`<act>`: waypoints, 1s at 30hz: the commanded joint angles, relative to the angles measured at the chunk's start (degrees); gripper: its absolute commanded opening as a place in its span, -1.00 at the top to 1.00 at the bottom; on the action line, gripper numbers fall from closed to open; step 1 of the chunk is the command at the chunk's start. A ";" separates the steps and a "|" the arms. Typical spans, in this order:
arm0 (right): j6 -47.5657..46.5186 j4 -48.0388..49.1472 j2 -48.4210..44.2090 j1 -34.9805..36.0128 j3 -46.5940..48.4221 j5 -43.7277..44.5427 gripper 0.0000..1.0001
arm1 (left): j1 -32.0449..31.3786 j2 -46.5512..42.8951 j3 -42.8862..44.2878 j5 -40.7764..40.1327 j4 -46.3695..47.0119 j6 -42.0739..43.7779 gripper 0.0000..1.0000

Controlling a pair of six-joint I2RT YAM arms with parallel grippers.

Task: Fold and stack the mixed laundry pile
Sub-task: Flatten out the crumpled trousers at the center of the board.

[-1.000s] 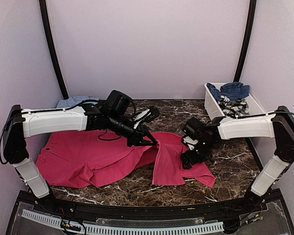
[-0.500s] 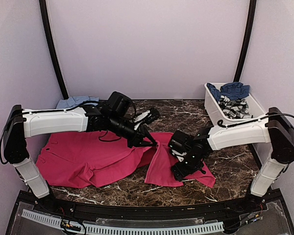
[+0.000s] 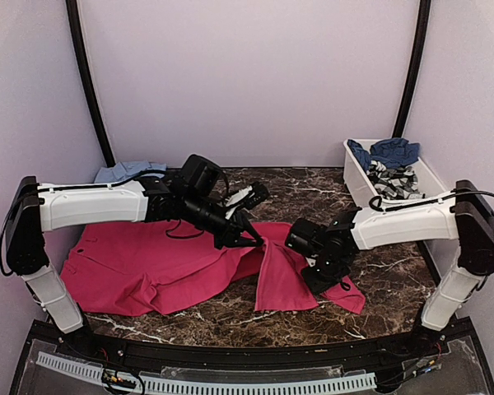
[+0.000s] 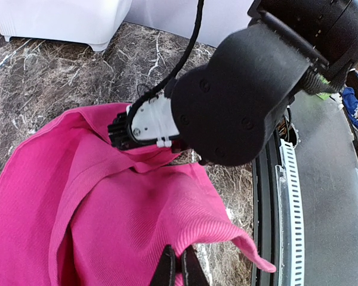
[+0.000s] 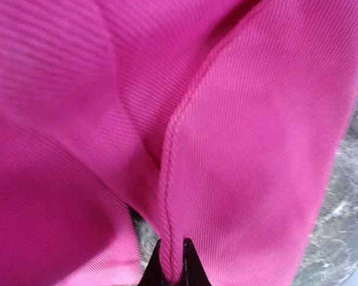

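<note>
Right tool (image 5: 170, 262) newly clamped on magenta garment (image 3: 148, 263), left tool (image 4: 179, 266) pinching it, both tips in view

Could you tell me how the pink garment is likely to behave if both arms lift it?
The pink garment is probably floppy: it lies in soft folds and drapes from the left end effector. It would likely sag between grips, trailing on the marble table. Its ribbed weave, pinched at the seam by the right end effector, suggests little slipping.
</note>
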 commanded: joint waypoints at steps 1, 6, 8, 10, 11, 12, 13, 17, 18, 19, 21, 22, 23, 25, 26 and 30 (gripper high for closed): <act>0.06 -5.50 -5.86 -0.70 3.52 3.50 1.00 | -0.14 -0.80 -0.45 -0.23 0.95 0.81 1.00; -1.83 -5.57 -11.12 -3.92 2.08 1.81 1.00 | -0.18 -0.76 -0.71 -0.62 1.12 1.14 1.00; -3.08 -5.59 -12.82 -6.65 1.89 1.92 1.00 | -0.18 -0.79 -0.83 -0.72 1.27 1.07 1.00; -3.86 -6.68 -14.14 -9.10 2.90 4.25 1.00 | -0.41 -0.97 -1.00 -1.29 1.32 1.11 1.00; -4.45 -6.89 -14.98 -10.60 3.47 5.22 1.00 | -0.56 -1.09 -1.08 -1.92 1.31 1.38 1.00; -4.87 -7.16 -15.68 -12.14 3.91 6.33 1.00 | -1.09 -1.11 -1.05 -2.37 1.17 2.07 1.00; -5.23 -7.40 -16.32 -13.85 4.26 7.59 1.00 | -1.56 -1.14 -0.97 -3.62 0.55 2.58 1.00; -7.62 -8.63 -17.03 -20.72 6.52 13.87 1.00 | -4.53 -0.30 0.58 -6.61 -1.91 4.97 1.00; -8.42 -8.55 -16.89 -22.33 7.31 14.73 1.00 | -5.71 -0.05 1.47 -7.32 -2.37 5.56 1.00; -9.41 -8.04 -16.64 -24.30 7.95 15.40 1.00 | -6.28 0.42 1.96 -7.44 -2.89 5.73 1.00; -11.88 -5.67 -15.64 -26.83 8.66 16.22 1.00 | -8.00 1.20 3.45 -7.53 -3.06 5.83 1.00; -12.79 -5.15 -14.56 -28.01 9.29 16.04 1.00 | -9.28 1.65 4.50 -7.31 -2.94 5.77 1.00; -13.89 -4.61 -13.10 -28.83 9.75 15.97 1.00 | -9.96 2.02 5.10 -7.17 -2.55 5.79 1.00; -14.74 -4.64 -9.59 -30.10 11.25 14.91 0.57 | -12.70 3.35 7.53 -6.57 -2.99 5.95 1.00; -14.55 -5.61 -7.88 -30.19 12.11 14.25 0.08 | -13.34 4.65 9.72 -5.44 -3.73 5.98 1.00; -14.99 -4.51 -14.80 -29.99 12.61 1.77 -0.61 | -14.69 8.24 15.13 -1.49 -4.62 4.28 1.00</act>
